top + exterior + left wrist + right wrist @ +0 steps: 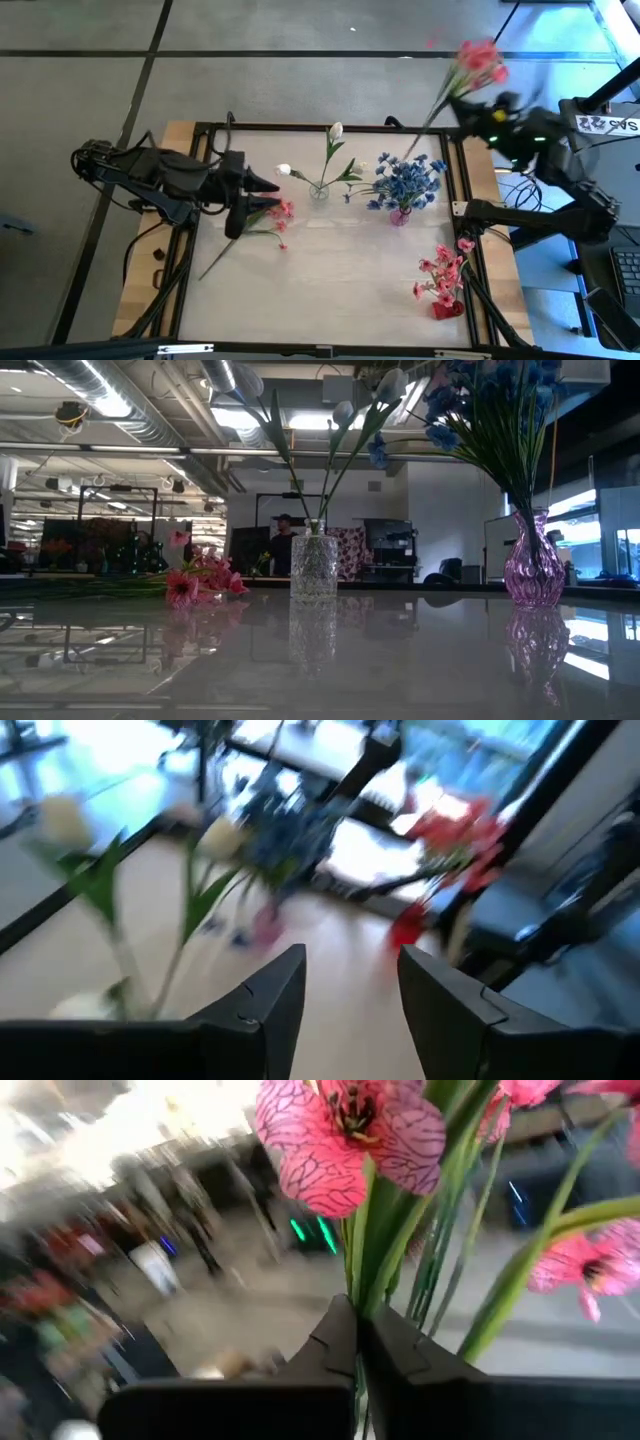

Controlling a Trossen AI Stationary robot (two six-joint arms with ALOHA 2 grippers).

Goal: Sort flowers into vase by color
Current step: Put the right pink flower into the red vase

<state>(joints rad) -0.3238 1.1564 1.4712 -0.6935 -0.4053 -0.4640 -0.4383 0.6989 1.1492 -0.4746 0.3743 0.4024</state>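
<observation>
Overhead: right pincer [478, 103] pinches a pink sprig [478, 58] beyond the table's far right corner; it should go stem-first into the red vase [447, 308] at the near right edge. Left pincer [268, 195] hovers spread over another pink flower [280, 212]. Wrist view: fingers [335, 1342] pressed on stems.

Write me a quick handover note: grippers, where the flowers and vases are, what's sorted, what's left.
Right gripper: shut on a pink flower sprig, held up past the table's far right corner.
Left gripper: open, empty, at the table's left side over the loose pink sprig lying flat there.
Done: white buds in the clear glass vase; blue blooms in the purple vase; some pink blooms in the red vase at near right.
Left: put the held sprig into the red vase, then the loose one.
</observation>
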